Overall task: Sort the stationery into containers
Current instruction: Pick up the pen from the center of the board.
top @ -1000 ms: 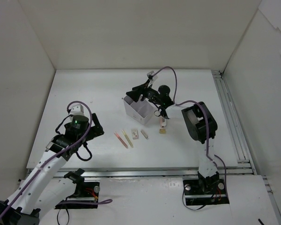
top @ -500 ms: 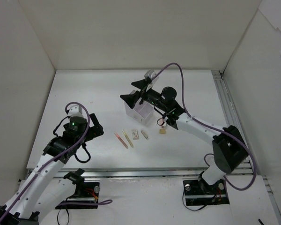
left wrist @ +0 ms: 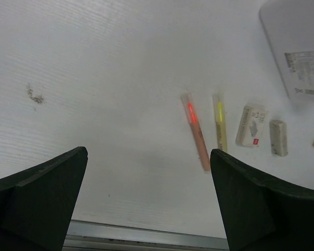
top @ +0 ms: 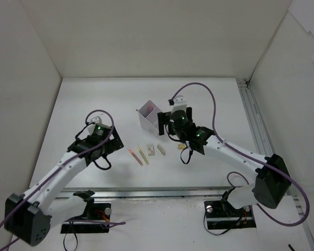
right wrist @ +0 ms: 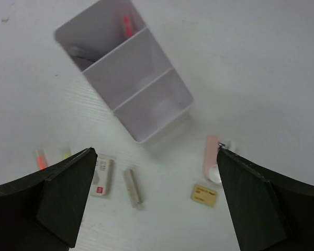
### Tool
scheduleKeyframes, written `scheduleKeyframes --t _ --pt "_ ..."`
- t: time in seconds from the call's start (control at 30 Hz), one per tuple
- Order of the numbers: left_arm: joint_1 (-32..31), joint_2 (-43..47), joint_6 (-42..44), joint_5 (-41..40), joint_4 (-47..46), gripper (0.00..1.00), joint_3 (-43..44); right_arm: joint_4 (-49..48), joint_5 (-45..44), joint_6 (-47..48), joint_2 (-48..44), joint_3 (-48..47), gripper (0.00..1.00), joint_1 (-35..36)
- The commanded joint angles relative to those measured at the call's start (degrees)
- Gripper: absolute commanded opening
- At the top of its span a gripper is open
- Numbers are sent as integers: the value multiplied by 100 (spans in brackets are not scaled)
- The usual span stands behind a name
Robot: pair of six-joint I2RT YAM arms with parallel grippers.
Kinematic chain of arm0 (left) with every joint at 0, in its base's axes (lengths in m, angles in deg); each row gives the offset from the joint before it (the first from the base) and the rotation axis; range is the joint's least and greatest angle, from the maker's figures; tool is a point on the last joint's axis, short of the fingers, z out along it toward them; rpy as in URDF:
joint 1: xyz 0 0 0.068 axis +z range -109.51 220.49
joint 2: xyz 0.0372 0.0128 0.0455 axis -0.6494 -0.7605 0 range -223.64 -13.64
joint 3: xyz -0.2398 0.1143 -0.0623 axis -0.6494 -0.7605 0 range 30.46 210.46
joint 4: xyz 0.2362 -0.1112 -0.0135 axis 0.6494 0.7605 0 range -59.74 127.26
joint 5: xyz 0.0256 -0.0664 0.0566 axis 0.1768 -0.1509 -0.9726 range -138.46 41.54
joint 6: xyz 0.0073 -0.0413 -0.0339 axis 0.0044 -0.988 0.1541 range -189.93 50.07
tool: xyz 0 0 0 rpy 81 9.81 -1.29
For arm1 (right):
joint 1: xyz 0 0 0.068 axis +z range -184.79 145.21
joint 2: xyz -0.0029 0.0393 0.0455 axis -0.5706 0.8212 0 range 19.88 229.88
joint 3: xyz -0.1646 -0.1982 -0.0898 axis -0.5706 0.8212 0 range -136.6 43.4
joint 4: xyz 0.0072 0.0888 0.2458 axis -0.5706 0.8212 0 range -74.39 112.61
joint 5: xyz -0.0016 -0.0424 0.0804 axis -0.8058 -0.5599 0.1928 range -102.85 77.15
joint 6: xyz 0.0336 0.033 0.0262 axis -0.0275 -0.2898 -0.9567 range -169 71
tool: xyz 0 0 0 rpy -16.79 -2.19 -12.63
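Note:
The translucent lavender container [right wrist: 124,78] [top: 150,117] stands mid-table with inner dividers, and a pink pen [right wrist: 126,23] lies in its far compartment. In front of it lie a pink pen [left wrist: 197,133] [top: 135,156], a yellow pen [left wrist: 220,123] [top: 142,154], a white eraser [right wrist: 102,178] [top: 150,149], a grey-tan eraser [right wrist: 133,187] [top: 161,150], a tan eraser [right wrist: 204,194] and a pinkish eraser [right wrist: 213,154]. My right gripper [right wrist: 156,151] [top: 174,130] hangs open above the erasers, holding nothing. My left gripper [left wrist: 149,154] [top: 111,146] is open and empty, left of the pens.
A metal rail [top: 162,192] runs along the table's near edge and another rail [top: 254,125] along the right side. White walls [top: 42,78] close in the table on three sides. A small dark smudge [left wrist: 35,95] marks the surface left of the pens.
My right gripper opened wider and drew back from over the container to above the erasers. The left arm swung right, closer to the pens.

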Motion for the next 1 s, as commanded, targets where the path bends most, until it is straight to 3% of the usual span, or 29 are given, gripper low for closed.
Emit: scheduleKeyframes --t 0.0,0.2,0.27,0.43,0.57,0.77,0.97 --pt "-85 -875 -475 154 -242 100 507 224 -1678 -520 -837 147 98 -28" --pt "-419 -2240 -1125 171 109 100 1255 497 -2313 -362 -1076 227 98 -63" --pt "-472 -2582 -1248 268 74 95 1343 734 -2393 -361 -1102 253 98 -80" --pt "-472 -3092 -1459 645 -162 86 1309 831 -2420 -633 -1260 490 98 -221" --pt "-533 -3444 -1583 848 -374 85 1352 857 -2288 -748 -1620 789 98 -344" --pt "-586 -4033 -1706 962 -172 73 1642 866 -2384 -748 -1823 991 98 -423" --pt "-586 -3955 -1978 962 -154 64 1335 866 -2358 -774 -1929 1088 98 -476"
